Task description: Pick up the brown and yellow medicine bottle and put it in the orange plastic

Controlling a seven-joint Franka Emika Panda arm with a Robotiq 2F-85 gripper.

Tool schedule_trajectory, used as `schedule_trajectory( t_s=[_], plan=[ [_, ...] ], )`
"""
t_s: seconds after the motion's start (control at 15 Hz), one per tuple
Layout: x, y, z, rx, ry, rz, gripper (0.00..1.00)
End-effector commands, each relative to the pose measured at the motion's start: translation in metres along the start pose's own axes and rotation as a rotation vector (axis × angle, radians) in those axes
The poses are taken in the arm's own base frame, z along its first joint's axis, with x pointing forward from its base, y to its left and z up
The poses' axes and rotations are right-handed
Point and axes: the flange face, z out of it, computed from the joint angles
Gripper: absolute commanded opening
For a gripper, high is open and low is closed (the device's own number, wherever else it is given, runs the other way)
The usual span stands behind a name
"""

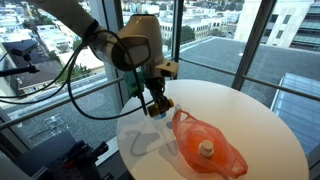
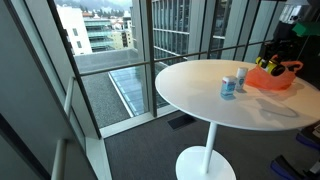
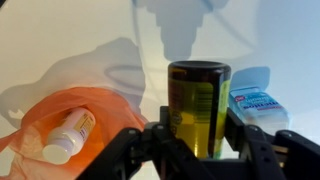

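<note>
Partly out of sight behind the hand [image 3: 199, 126], the medicine bottle [image 3: 199, 88].

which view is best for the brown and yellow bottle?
Wrist view: the bottle fills the centre, upright, label visible, framed by the tool. In both exterior views it is much smaller.

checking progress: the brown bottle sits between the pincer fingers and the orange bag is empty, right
Not empty: the wrist view shows a white bottle lying in the orange bag. The brown bottle does sit between the pincer fingers.
</note>
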Motion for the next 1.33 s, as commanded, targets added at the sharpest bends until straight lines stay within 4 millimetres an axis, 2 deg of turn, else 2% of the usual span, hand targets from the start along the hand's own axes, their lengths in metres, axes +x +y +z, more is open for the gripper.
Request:
schedule_trajectory(
  t_s=[0.0,0.33,0.6,0.93,1.27],
  plan=[
    [-0.003,0.018,-0.036,-0.012,0.051,0.043,0.29],
    [0.01,0.054,-0.07,-0.002,0.12,0.13,0.29],
    [0.019,0.093,-0.079,-0.008,0.155,0.219,0.29],
    [0.027,0.132,-0.064,-0.026,0.142,0.311,0.29],
    [0.035,0.15,-0.026,-0.046,0.086,0.36,0.29]
  ],
)
